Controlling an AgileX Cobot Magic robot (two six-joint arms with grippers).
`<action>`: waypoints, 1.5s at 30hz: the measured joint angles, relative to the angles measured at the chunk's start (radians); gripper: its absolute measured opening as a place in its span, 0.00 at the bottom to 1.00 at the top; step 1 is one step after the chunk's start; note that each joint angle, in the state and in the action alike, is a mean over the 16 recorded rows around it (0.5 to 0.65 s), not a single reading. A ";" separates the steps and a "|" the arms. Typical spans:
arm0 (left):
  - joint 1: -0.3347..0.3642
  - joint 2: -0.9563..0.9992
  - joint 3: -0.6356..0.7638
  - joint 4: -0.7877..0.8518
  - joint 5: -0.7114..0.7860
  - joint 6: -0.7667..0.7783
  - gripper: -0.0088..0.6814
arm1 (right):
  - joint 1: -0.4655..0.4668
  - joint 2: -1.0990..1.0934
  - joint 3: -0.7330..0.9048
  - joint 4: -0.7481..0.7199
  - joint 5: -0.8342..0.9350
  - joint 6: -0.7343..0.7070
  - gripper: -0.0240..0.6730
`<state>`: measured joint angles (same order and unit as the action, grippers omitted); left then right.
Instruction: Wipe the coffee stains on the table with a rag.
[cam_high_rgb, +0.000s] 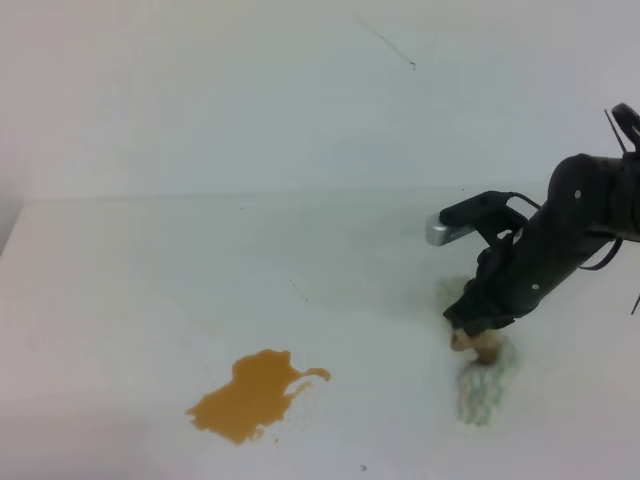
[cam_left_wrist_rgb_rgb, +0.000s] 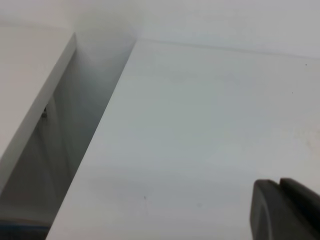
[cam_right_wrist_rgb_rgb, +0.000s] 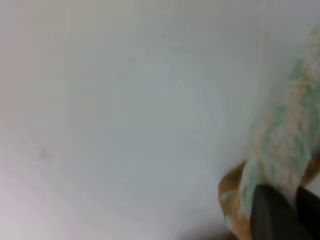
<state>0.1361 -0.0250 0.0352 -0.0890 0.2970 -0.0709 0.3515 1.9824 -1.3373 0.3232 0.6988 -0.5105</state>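
From the high view, the right claw (cam_high_rgb: 478, 340) presses down onto the rag (cam_high_rgb: 487, 385) on the white counter (cam_high_rgb: 150, 280), well right of the coffee stain (cam_high_rgb: 255, 395). The right wrist view shows dark fingers (cam_right_wrist_rgb_rgb: 272, 215) clenched on the rag's stained fold (cam_right_wrist_rgb_rgb: 280, 145). The left wrist view shows only a dark claw corner (cam_left_wrist_rgb_rgb: 287, 210); I cannot tell how its jaws stand.

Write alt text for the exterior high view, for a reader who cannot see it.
A black right arm reaches in from the right, its gripper down on a bunched white-and-green rag lying on the white table. To the left, apart from the rag, an orange-brown coffee stain sits unwiped near the front edge.
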 joint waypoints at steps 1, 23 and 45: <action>0.000 0.000 0.000 0.000 0.000 0.000 0.01 | 0.001 0.000 -0.012 0.020 0.021 -0.011 0.18; 0.000 -0.002 0.002 0.001 -0.001 0.000 0.01 | 0.353 0.042 -0.268 0.333 0.150 -0.100 0.05; 0.000 -0.002 0.002 0.001 -0.001 0.000 0.01 | 0.436 0.246 -0.306 0.171 0.038 0.063 0.04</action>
<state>0.1362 -0.0267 0.0375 -0.0884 0.2960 -0.0709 0.7875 2.2287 -1.6434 0.4944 0.7372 -0.4479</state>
